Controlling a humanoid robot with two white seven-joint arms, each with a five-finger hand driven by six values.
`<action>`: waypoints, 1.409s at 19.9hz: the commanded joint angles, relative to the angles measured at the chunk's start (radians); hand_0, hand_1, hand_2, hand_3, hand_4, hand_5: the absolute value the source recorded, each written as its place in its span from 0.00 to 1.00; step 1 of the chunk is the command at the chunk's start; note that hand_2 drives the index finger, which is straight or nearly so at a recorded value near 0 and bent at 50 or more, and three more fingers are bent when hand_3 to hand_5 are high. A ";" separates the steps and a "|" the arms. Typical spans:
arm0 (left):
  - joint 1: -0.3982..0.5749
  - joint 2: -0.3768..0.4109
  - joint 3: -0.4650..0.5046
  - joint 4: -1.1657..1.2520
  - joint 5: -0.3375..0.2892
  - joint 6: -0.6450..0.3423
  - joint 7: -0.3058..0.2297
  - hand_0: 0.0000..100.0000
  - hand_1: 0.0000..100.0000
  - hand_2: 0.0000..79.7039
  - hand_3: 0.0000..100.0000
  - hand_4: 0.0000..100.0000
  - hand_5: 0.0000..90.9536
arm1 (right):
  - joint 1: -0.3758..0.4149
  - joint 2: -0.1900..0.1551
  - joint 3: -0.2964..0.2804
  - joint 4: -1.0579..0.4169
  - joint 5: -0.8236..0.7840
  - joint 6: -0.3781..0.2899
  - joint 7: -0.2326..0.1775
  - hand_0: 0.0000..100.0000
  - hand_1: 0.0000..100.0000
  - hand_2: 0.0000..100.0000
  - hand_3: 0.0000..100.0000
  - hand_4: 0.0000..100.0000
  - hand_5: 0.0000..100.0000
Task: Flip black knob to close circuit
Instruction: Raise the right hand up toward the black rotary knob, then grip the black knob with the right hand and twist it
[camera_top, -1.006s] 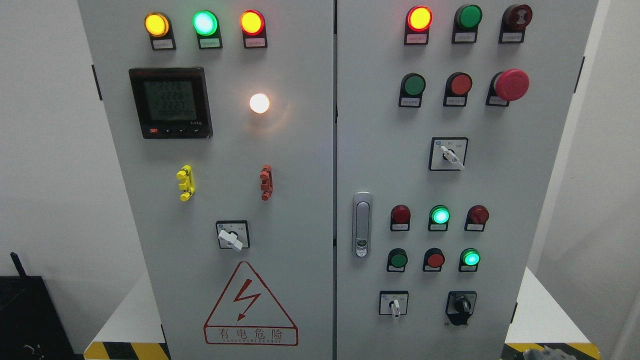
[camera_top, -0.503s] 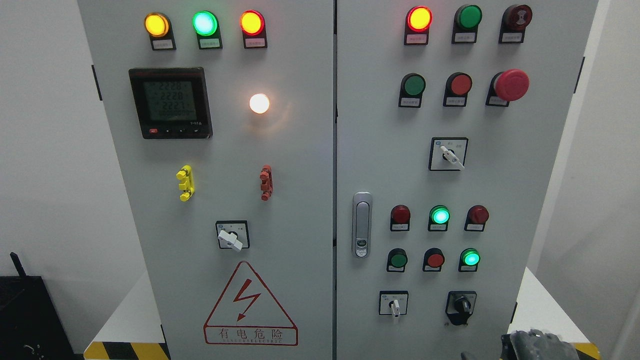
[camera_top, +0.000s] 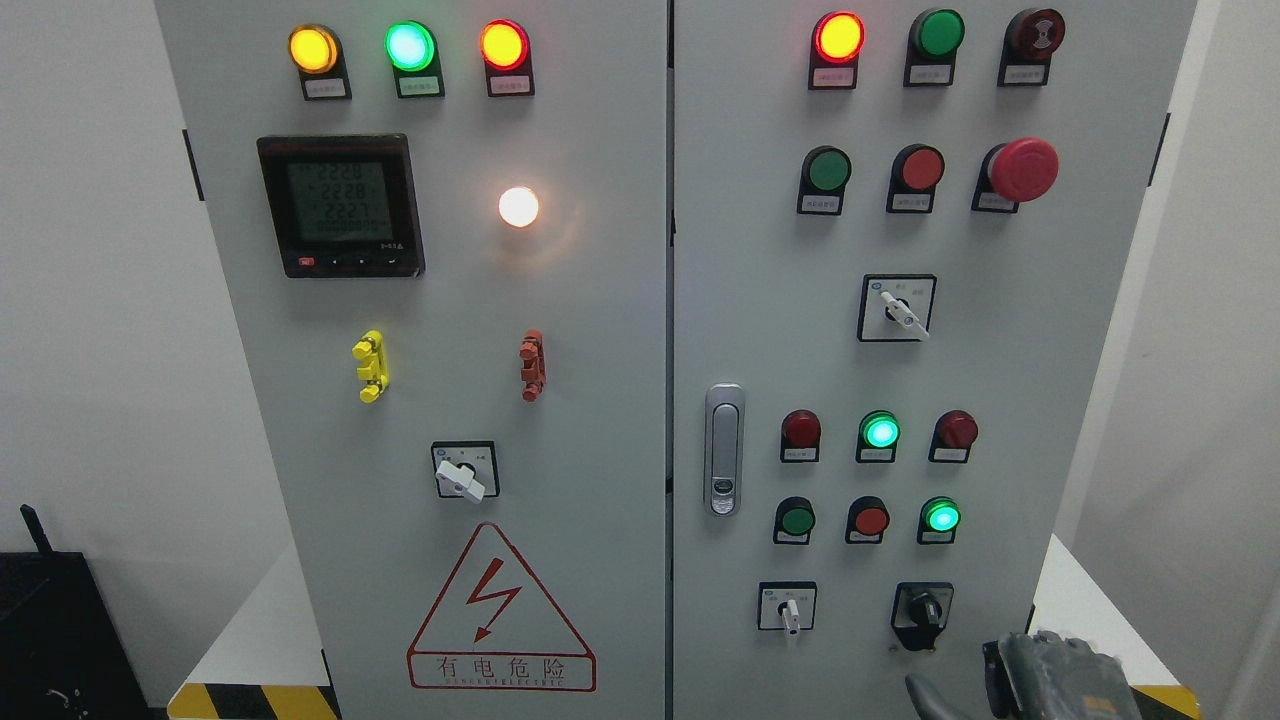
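The black knob (camera_top: 924, 609) pointed straight down, long axis vertical, untouched; the right hand (camera_top: 1050, 682) sat below-right, its finger spread impossible to tell.

The right hand (camera_top: 1050, 680) is showing at the bottom edge, in front of the grey cabinet's lower right edge, with one dark finger (camera_top: 925, 693) pointing left. The black knob (camera_top: 922, 610) is sitting just above and left of the hand, apart from it. Further left, a white selector switch (camera_top: 790, 610) is pointing down. Well above the hand, a green lamp (camera_top: 941, 516) is glowing.
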 joint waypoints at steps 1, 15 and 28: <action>-0.001 0.000 0.000 0.001 0.000 0.001 0.000 0.12 0.56 0.00 0.00 0.00 0.00 | -0.056 -0.004 0.006 0.148 0.001 0.008 -0.003 0.00 0.08 0.93 1.00 0.92 0.82; 0.001 0.000 0.000 0.001 0.000 0.001 0.000 0.12 0.56 0.00 0.00 0.00 0.00 | -0.110 -0.004 -0.004 0.182 -0.005 0.046 -0.005 0.00 0.08 0.93 1.00 0.92 0.83; -0.001 0.000 0.000 0.001 0.000 0.001 0.000 0.12 0.56 0.00 0.00 0.00 0.00 | -0.127 -0.006 -0.006 0.183 -0.010 0.090 -0.005 0.00 0.08 0.93 1.00 0.92 0.84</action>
